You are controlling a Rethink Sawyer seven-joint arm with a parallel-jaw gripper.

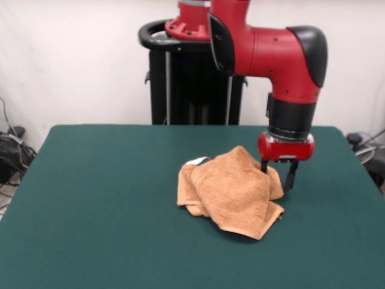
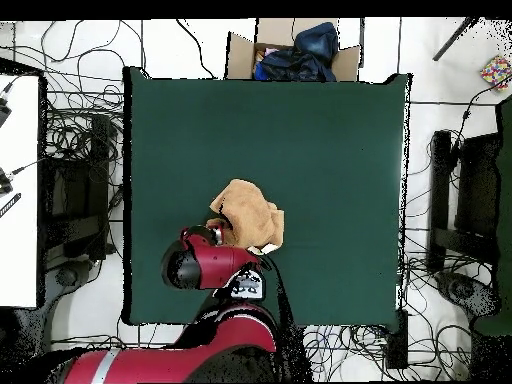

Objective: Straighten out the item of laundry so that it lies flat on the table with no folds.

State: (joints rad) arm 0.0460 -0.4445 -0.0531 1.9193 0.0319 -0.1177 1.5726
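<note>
The crumpled orange-tan terry-cloth towel [image 1: 231, 191] lies in a folded heap near the middle of the wide dark green felt table [image 1: 96, 205], a white tag showing at its far edge. My red and black two-fingered gripper [image 1: 277, 174] stands open, fingers spread over the heap's edge.

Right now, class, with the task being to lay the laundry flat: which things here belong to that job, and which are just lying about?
Belongs to the job:
crumpled orange-tan terry-cloth towel
dark green felt-topped table
red and black gripper, at the towel's edge

Just lying about:
brown cardboard box holding dark blue cloth
tangled black cables on the floor
</note>
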